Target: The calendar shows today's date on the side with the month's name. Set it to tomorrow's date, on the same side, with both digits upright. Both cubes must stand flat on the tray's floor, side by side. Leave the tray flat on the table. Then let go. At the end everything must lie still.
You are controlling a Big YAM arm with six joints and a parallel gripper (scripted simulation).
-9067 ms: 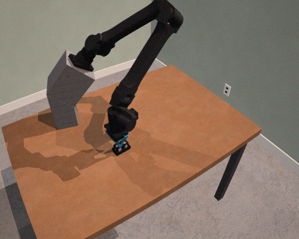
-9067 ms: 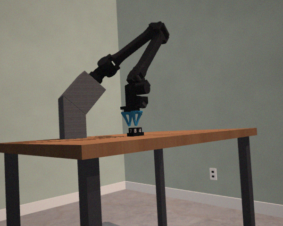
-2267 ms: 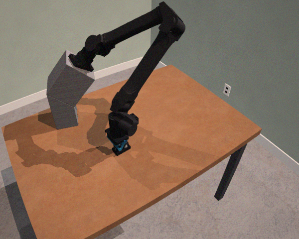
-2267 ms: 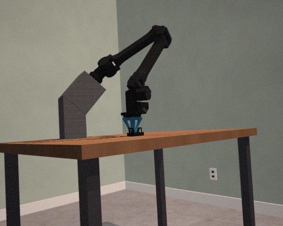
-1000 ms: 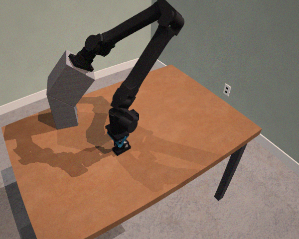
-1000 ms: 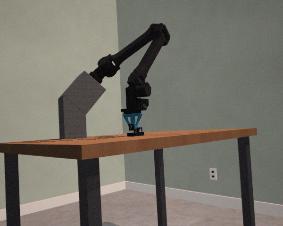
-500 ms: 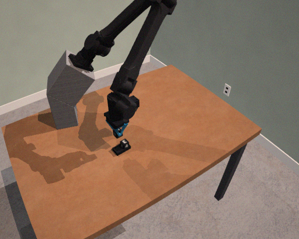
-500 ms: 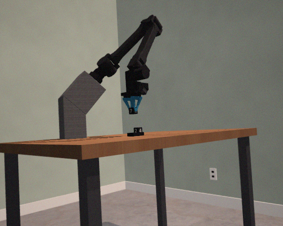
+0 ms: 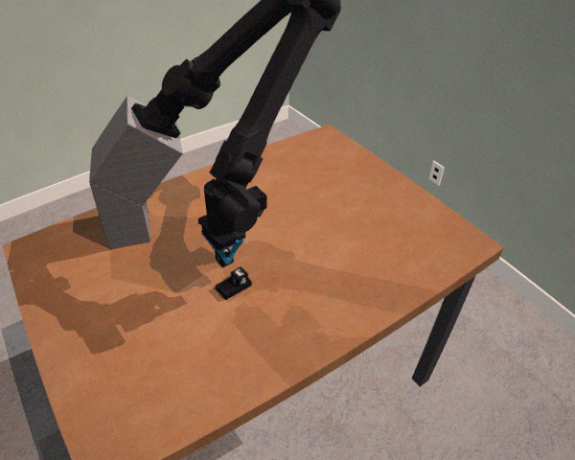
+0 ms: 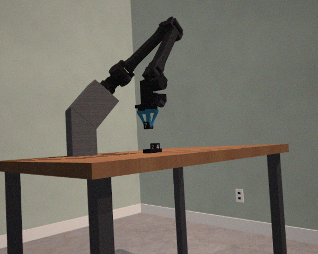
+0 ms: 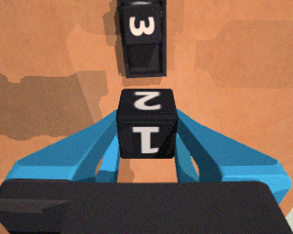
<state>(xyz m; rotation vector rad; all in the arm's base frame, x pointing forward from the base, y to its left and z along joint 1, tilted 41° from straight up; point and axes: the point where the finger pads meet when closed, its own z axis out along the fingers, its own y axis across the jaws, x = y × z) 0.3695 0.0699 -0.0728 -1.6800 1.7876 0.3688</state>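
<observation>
Green walls and a grey floor surround a brown bench [image 9: 377, 238], with a grey pedestal [image 9: 124, 168] near its back left corner. Near the bench's middle lies the black tray [image 9: 226, 288], holding one cube [image 9: 239, 275] at one end; the slot beside it is bare. From the exterior view that cube seems to show 2 and 4 on two faces; from the wrist view its top reads 3.

Right above the tray, well clear of it, hangs the gripper [image 10: 148, 124], its blue fingers clamped on the second cube [image 11: 146, 124]. Read from the wrist, that cube shows a 2 and a 1, both upside down in that view; the exterior view shows a 7 on another face. No month name can be made out.

Judging from this, the coming move turns on the straight drop: the bare slot lies directly below the held cube, along the tray's long axis, once the wanted digit faces the month side upright.
</observation>
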